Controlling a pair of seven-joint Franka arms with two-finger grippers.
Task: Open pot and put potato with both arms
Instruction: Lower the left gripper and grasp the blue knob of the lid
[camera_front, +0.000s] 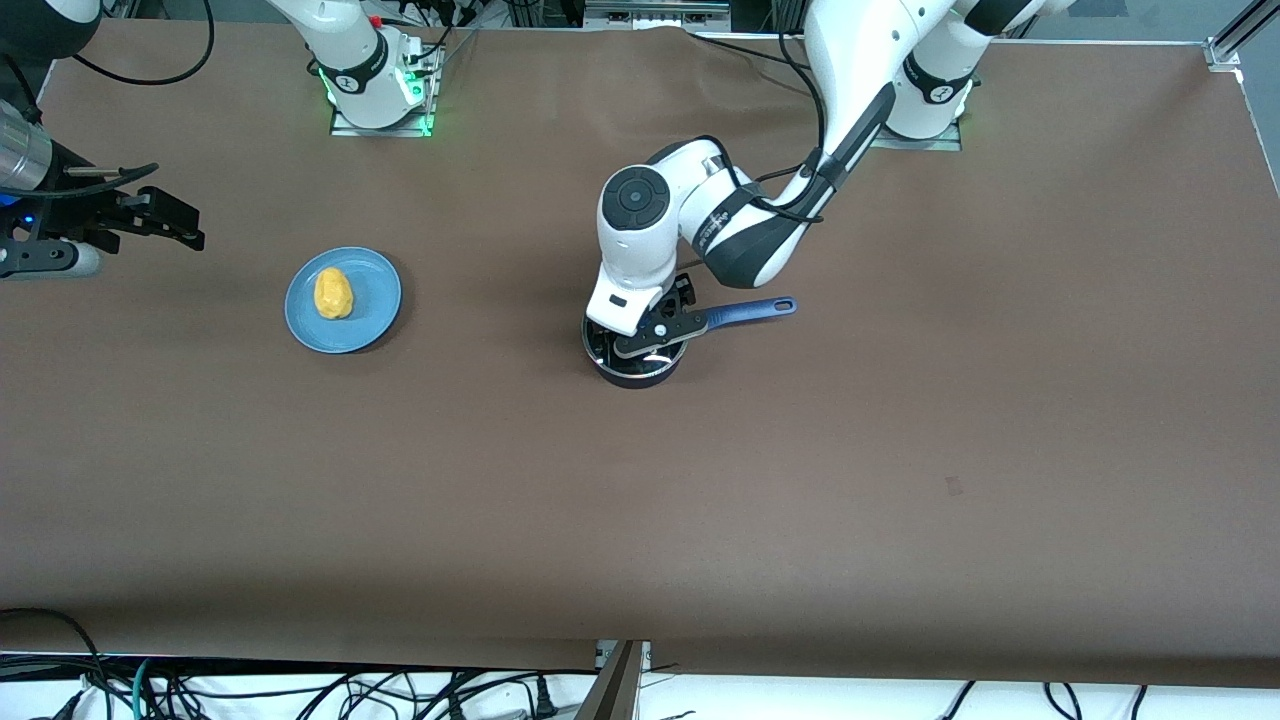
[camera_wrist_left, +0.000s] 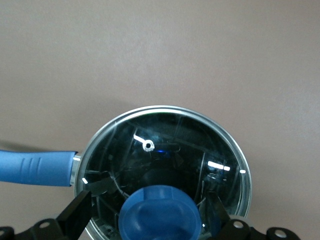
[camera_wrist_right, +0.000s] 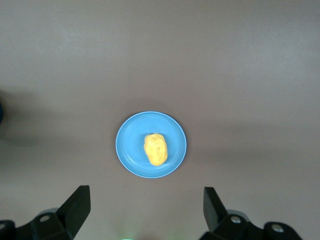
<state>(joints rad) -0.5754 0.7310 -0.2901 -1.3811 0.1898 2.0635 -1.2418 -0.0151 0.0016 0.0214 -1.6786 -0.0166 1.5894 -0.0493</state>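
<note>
The pot (camera_front: 634, 362) sits just right of frame centre in the front view, lid (camera_wrist_left: 162, 165) on, blue handle (camera_front: 752, 310) pointing toward the left arm's end of the counter (camera_front: 900, 450). Lid is glass with a silver rim; the dark interior shows through it in the left wrist view.

The left claw (camera_front: 655, 340) is down over the pot. In the left wrist view its two fingers (camera_wrist_left: 77, 212) stand spread on either side of the blue knob (camera_wrist_left: 160, 212), apart from it, not yet pinching. Judgement: the spread is set to straddle the knob, so the step in hand is the grasp before lifting the lid. Opening not yet done.

The potato (camera_front: 333, 292) lies on a blue plate (camera_front: 372, 322), left of centre in the front view, well apart from the pot and toward the right arm's end. It sits roughly mid-plate, long axis near upright in that view.

The right claw (camera_front: 160, 222) is at the far left edge of the front frame, up in the air over bare counter beside the plate. Right wrist view: fingers (camera_wrist_right: 77, 205) wide open, plate (camera_wrist_right: 131, 150) and potato (camera_wrist_right: 155, 149) centred between them farther off. Judgement: the right arm waits, lined up on the potato, until the lid is off and the mouth is free.

Risk, judged: the knob is smooth and rounded; an off-centre pinch could tilt the lid.
</note>
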